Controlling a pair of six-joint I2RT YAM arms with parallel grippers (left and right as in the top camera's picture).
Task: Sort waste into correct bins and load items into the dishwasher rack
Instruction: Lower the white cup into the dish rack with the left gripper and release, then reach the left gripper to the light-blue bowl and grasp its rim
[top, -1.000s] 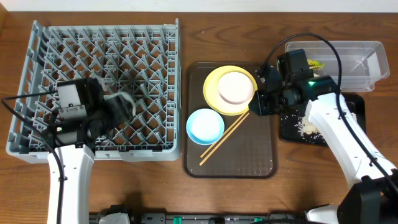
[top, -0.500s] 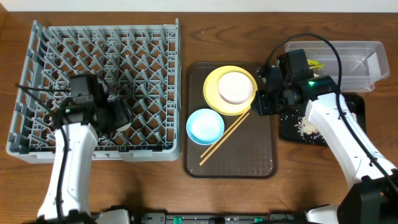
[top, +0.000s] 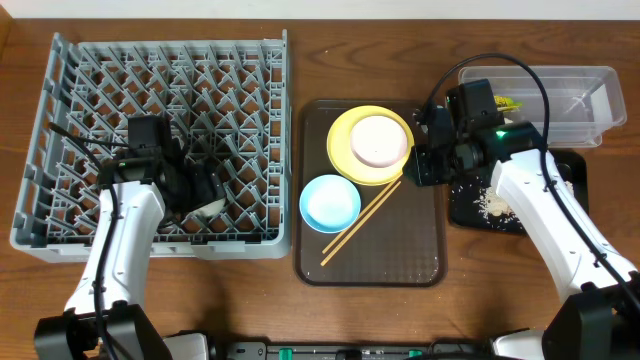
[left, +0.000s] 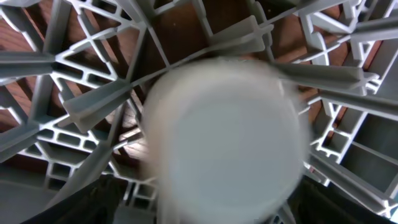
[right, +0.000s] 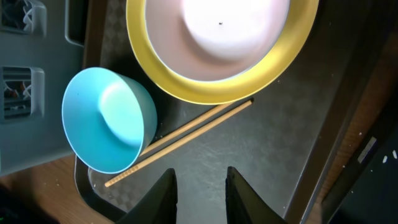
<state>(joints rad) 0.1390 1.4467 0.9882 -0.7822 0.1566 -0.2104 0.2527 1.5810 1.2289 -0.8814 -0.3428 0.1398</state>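
Note:
My left gripper (top: 203, 188) is down inside the grey dishwasher rack (top: 100, 60), open, its dark fingers standing wide either side of a small white cup (left: 224, 137). The cup (top: 207, 208) lies blurred among the pegs, with a gap beside the left finger. Over the brown tray's right part hovers my right gripper (right: 200, 199), open by a narrow gap and holding nothing. Ahead of it are the yellow plate (right: 186, 87) carrying a white bowl (right: 217, 25), the light-blue bowl (right: 106, 118) and the wooden chopsticks (right: 186, 134).
The brown serving tray (top: 400, 250) sits right of the rack. A clear tub (top: 570, 95) at the back right holds a green-and-yellow wrapper (top: 506, 103). A black tray (top: 470, 205) in front of it holds whitish rice scraps (top: 495, 205).
The left arm moved down within the rack and its jaws widened; the white cup now lies among the pegs below the fingers. The right arm has not moved.

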